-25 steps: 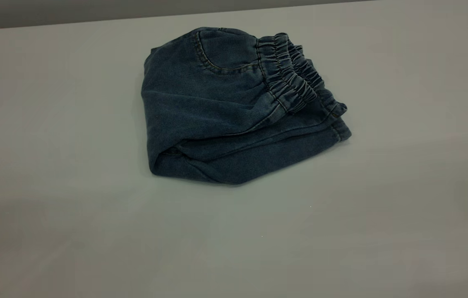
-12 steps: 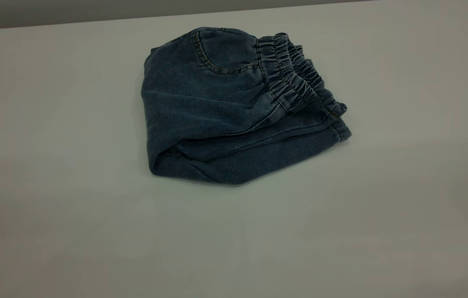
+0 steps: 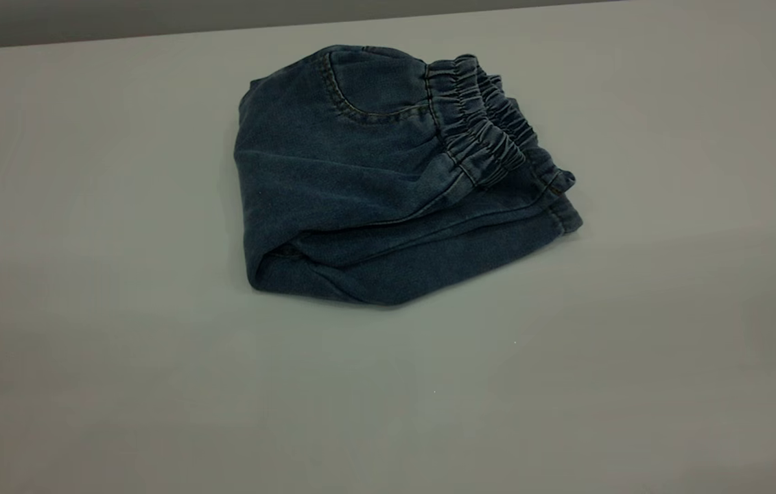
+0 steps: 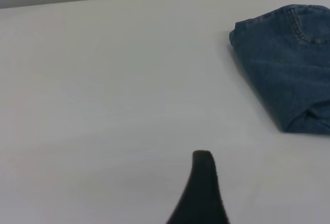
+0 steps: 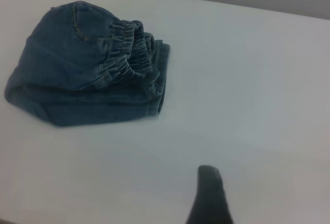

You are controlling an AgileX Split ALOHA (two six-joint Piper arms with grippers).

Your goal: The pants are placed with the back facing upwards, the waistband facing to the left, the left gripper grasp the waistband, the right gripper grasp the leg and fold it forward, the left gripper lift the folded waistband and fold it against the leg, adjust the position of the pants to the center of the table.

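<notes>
**Grippers withdrawn, fold complete**

Left gripper (image 4: pixel 202 193) and right gripper (image 5: pixel 210 198): one finger tip visible each, well apart from cloth; open or shut, cannot tell. Table (image 3: pixel 86 274) bears the pants (image 3: pixel 360 199), folded compact, slightly far of centre. Waistband (image 3: pixel 480 130) lies on top, right side, so folding looks finished.

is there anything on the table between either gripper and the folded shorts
Nothing visible. In both wrist views only bare table lies between each gripper's fingertip and the folded pants. The left gripper and right gripper sit back from the pants, apart from them, and neither shows in the exterior view.
</notes>
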